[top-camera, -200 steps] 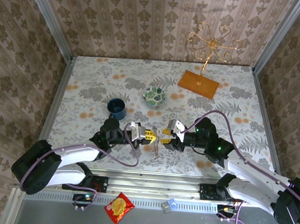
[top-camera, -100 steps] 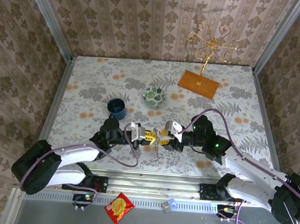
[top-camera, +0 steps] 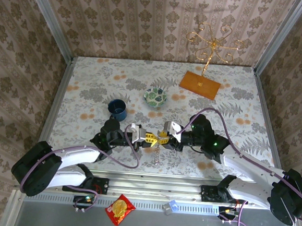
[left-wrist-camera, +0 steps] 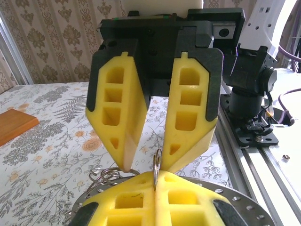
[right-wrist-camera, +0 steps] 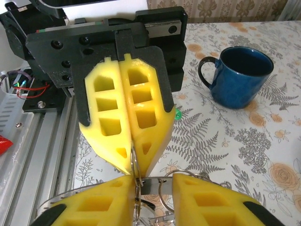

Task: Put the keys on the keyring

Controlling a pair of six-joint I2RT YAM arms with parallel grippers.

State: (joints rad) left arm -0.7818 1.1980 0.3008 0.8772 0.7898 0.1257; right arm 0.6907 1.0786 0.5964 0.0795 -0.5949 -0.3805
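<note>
We note the right hand (top-camera: 163, 137) has moved in, jaws narrowing on small metal loops (right-wrist-camera: 168, 186), grip uncertain; left hand (top-camera: 153, 139) clamps the keyring (left-wrist-camera: 156, 165); threading likely near.

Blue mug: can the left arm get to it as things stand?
Probably not yet. The path to the blue mug looks free, but the left gripper is shut on the thin keyring, tip to tip with the right gripper; it would have to let go first.
</note>
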